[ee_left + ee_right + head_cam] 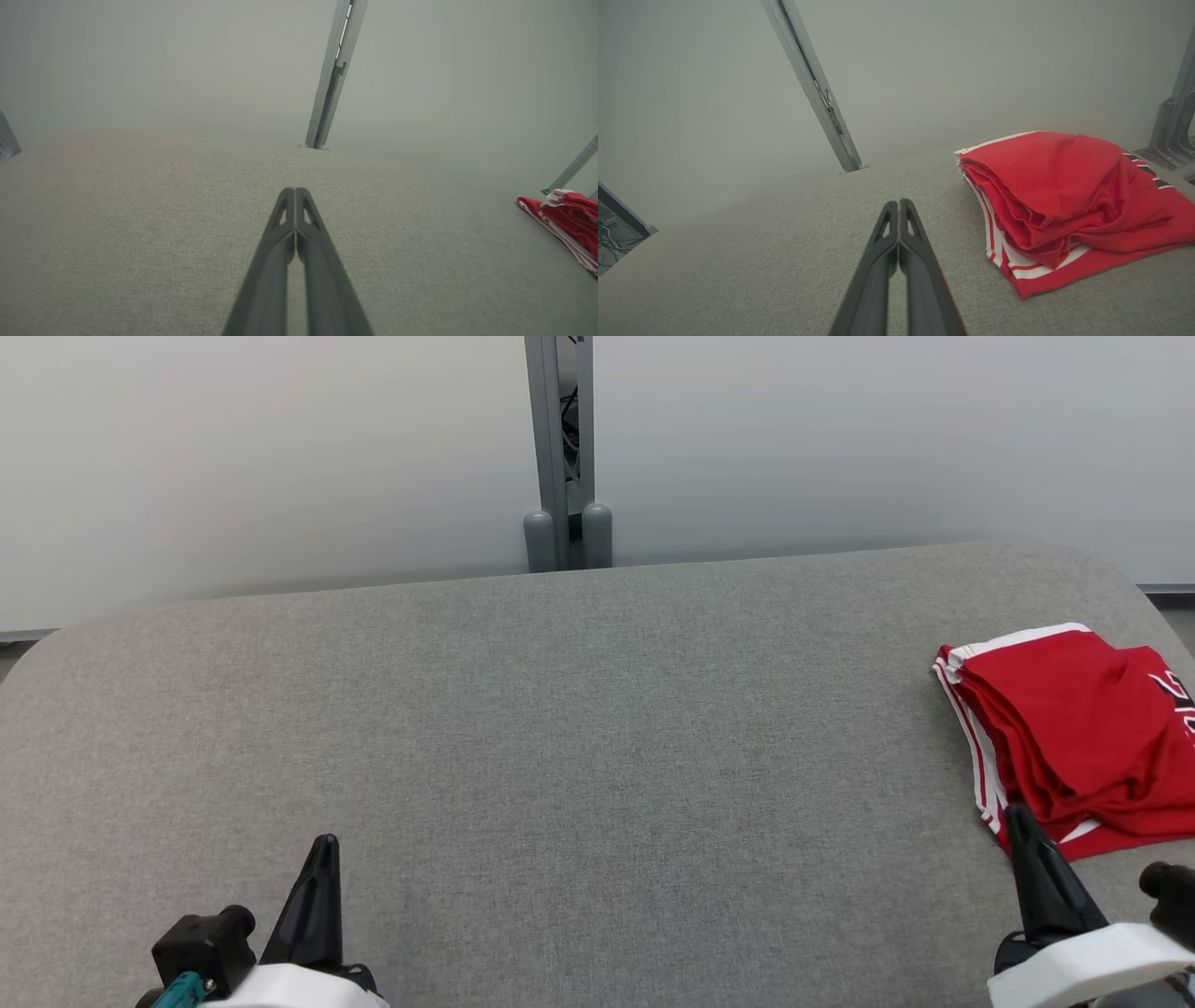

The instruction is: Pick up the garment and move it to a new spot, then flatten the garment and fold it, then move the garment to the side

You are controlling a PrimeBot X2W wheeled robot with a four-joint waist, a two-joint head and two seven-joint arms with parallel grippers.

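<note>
Two empty grippers, one folded red garment on a grey table.
Grey fabric-covered table [560, 728] spans the whole width, its far corners rounded. Pale wall panels [233, 457] stand behind it, with a grey metal post [558, 448] at the far edge near the middle. Garment [1074, 737]: red with white stripes along the edges, folded into a rumpled stack, lying at the table's right end, close to the right edge. Right gripper [899, 203] low at the near right, both fingers pressed together with nothing between them, just beside the garment's near left corner; contact with the cloth unclear. Left gripper [295, 191] at the near left, fingers likewise together and empty, well apart from the garment, over bare table.
</note>
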